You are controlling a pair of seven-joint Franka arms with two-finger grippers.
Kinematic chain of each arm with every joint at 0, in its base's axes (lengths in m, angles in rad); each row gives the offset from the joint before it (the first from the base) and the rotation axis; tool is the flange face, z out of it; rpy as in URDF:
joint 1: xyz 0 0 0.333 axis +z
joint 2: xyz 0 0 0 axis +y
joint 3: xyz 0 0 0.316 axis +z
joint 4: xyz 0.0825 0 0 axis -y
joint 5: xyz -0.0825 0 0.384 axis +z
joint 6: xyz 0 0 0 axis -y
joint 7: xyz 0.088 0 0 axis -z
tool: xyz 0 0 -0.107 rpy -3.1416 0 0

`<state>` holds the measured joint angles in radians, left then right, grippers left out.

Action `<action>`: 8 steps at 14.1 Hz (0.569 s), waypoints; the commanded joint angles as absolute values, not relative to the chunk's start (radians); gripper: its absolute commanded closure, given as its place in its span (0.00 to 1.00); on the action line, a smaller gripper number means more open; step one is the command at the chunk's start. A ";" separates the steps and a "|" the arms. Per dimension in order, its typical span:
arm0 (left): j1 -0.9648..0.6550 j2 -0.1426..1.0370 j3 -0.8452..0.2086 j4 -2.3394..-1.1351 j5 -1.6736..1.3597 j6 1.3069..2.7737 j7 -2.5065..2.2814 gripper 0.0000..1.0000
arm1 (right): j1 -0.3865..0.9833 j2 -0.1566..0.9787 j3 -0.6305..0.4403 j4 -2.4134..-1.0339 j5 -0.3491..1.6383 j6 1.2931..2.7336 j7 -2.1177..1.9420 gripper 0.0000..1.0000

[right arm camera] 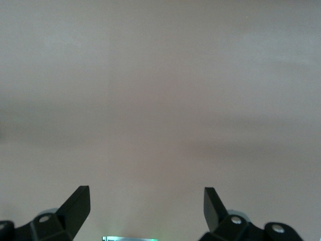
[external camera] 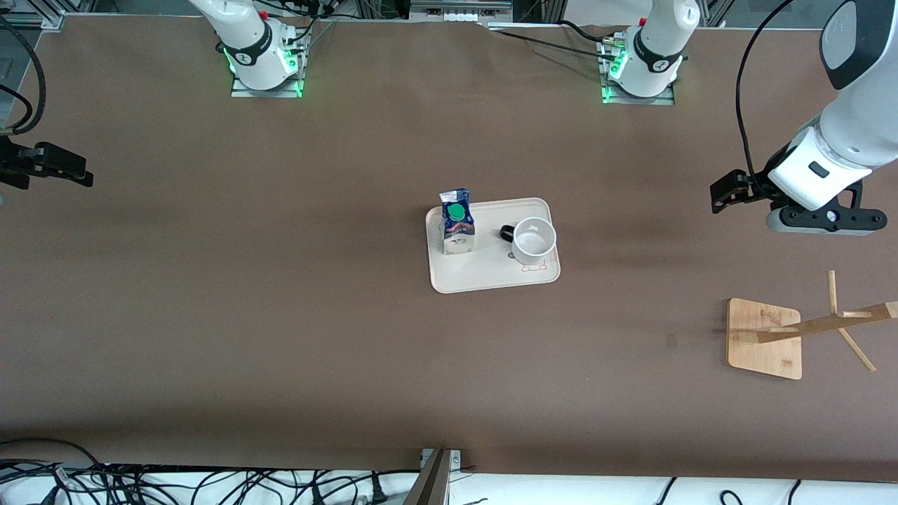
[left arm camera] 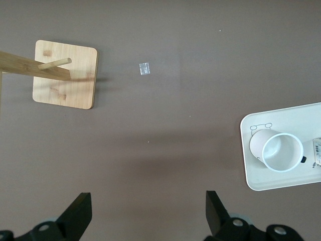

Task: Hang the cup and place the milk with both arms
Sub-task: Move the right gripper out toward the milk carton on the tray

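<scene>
The white cup [external camera: 534, 240] stands upright on a cream tray [external camera: 491, 279] at mid-table, its black handle pointing at the milk [external camera: 457, 223]. The milk is a blue-and-white carton with a green cap, on the tray's end toward the right arm. My left gripper [external camera: 726, 193] hangs open and empty over bare table at the left arm's end. The left wrist view shows the open left gripper [left arm camera: 149, 211], the cup [left arm camera: 282, 150], the tray [left arm camera: 258, 178] and an edge of the milk [left arm camera: 317, 153]. My right gripper [external camera: 70, 168] is open over the right arm's end; the right gripper [right arm camera: 146, 206] sees only tabletop.
A wooden rack [external camera: 765, 338] with slanted pegs stands toward the left arm's end, nearer the front camera than the left gripper; the rack [left arm camera: 65, 75] shows in the left wrist view too. A small tape patch [left arm camera: 144, 69] lies beside it. Cables run along the table's near edge.
</scene>
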<state>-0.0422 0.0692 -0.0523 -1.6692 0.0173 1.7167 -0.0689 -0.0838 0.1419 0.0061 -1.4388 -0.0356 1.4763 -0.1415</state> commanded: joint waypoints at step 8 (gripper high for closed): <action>-0.051 0.074 -0.080 -1.631 0.020 1.678 -0.066 0.00 | -0.100 0.135 0.008 -1.440 -0.023 1.479 -0.140 0.00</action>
